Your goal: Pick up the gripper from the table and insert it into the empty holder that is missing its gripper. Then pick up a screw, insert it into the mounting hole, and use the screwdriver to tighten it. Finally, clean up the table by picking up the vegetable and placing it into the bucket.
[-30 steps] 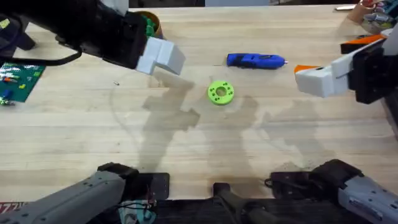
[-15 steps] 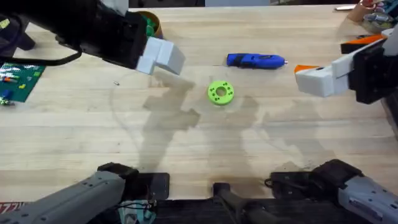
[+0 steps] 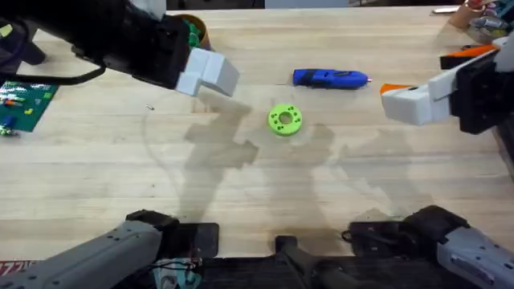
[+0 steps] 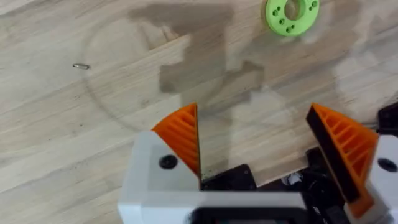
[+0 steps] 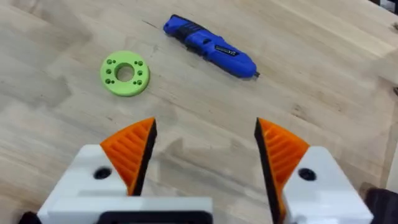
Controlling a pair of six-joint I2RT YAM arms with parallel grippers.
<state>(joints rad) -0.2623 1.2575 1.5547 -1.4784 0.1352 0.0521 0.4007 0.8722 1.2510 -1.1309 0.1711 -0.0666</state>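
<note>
Both pincers gape wide and empty above the pale wood plank tabletop, left pincer near the small orange-brown round bucket, right pincer facing the bright blue pen-shaped screwdriver and flat lime-green ring.

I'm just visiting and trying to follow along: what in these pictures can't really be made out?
- The bucket: overhead, mostly hidden behind the left arm; something green shows inside, too covered to name.
- A tiny dark item on the table: left wrist view, too small to identify.
- Clutter at the far right corner: overhead, cut off by the edge.
- The green board: overhead, cut off at the left edge.
</note>
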